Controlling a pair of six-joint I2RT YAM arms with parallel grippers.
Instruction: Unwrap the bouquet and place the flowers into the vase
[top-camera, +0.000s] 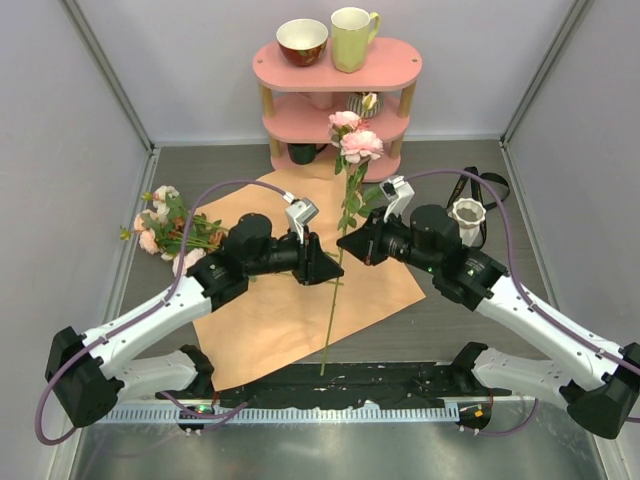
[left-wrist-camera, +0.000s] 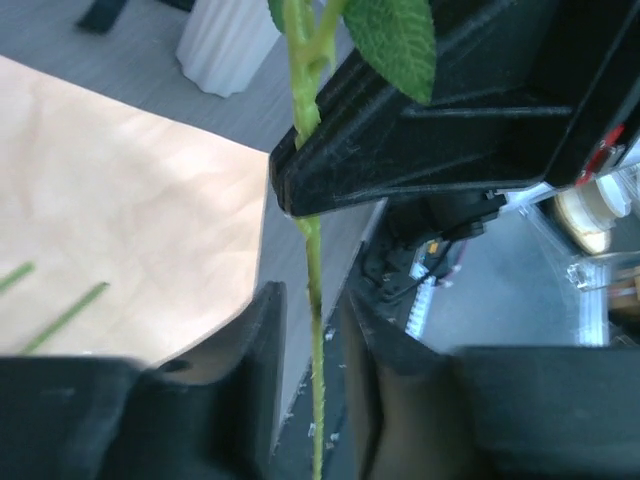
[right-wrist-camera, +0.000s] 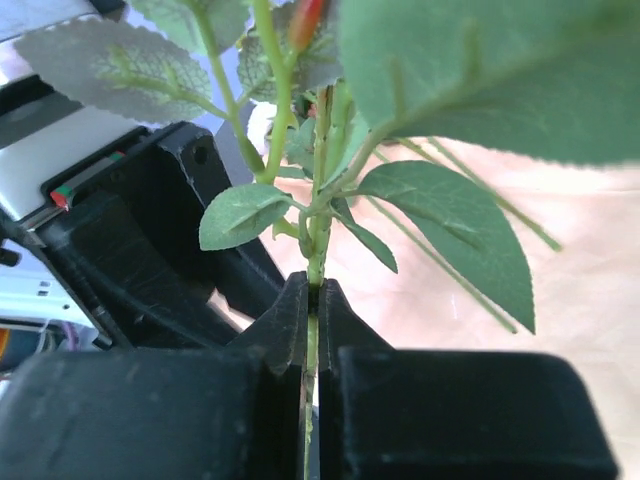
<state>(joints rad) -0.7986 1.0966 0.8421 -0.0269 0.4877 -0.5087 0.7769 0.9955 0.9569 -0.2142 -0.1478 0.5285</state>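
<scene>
Seen from above, two black robot arms meet over the middle of a grey table (top-camera: 480, 310). Between them is a single pink rose (top-camera: 360, 146) with two blooms and a bud. Its long green stem (top-camera: 333, 300) runs from the blooms on the far side to the cut end near the front edge.

The right gripper (right-wrist-camera: 312, 300) is clamped tight on the stem just below a cluster of leaves, with both fingers pressed against it. The left gripper (left-wrist-camera: 315, 320) sits just beside it, lower down the stem. Its fingers (left-wrist-camera: 265, 340) are slightly parted, so the stem passes between them with a gap on each side and is not pinched.

Beneath the rose, the tan-orange wrapping paper (top-camera: 270, 320) lies flat and unfolded. The other flowers (top-camera: 165, 228), pink and cream, lie in a heap at the left, partly on the paper's edge and well apart from both grippers.

The white ribbed vase (top-camera: 467, 222) stands upright on the table to the right of the rose, just behind the right arm's wrist and not touching the flower. A pink shelf (top-camera: 335, 70) stands at the back.
</scene>
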